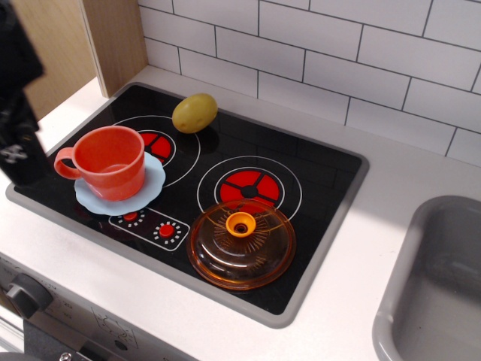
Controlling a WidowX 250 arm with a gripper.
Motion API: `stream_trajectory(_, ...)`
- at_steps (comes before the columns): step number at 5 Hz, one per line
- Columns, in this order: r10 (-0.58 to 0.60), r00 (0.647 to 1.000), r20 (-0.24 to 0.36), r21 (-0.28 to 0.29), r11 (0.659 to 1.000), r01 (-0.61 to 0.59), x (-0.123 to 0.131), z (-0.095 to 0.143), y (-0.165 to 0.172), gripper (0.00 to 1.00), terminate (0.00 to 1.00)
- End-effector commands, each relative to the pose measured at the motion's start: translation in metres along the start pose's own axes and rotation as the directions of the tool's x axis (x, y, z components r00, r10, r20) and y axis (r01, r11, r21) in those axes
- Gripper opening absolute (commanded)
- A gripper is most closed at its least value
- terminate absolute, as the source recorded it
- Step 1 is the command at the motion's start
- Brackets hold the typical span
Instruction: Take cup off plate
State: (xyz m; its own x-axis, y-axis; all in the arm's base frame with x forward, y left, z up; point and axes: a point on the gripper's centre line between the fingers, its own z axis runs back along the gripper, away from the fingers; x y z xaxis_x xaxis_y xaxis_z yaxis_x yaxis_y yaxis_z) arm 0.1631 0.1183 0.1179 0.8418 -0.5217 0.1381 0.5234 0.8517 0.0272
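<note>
The red-orange cup [111,161] stands upright on the pale blue scalloped plate [152,183], on the front left burner of the black toy hob. Its loop handle [65,162] points left. The black arm with my gripper [15,150] is at the far left edge of the view, left of the cup and apart from it. It is blurred and partly cut off, so its jaws cannot be made out. It holds nothing that I can see.
A yellow potato-like toy [195,113] lies at the back of the hob [323,180]. An orange transparent domed lid [242,242] sits at the hob's front middle. A grey sink [440,286] is at the right, a wooden panel [113,37] at the back left, and a knob [28,295] below.
</note>
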Motion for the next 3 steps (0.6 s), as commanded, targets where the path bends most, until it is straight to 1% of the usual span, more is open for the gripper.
stream_trajectory(1, -0.026, 1.000, -0.009, 0.047, 0.999, 0.026, 0.021, -0.018, 0.032, 1.00, 0.00)
stream_trajectory(2, -0.068, 0.997, -0.035, 0.019, 0.997, 0.069, 0.026, -0.030, 0.035, 1.00, 0.00)
stream_trajectory(3, -0.087, 0.994, -0.059, -0.021, 0.996, 0.086, 0.027, -0.040, 0.034, 1.00, 0.00)
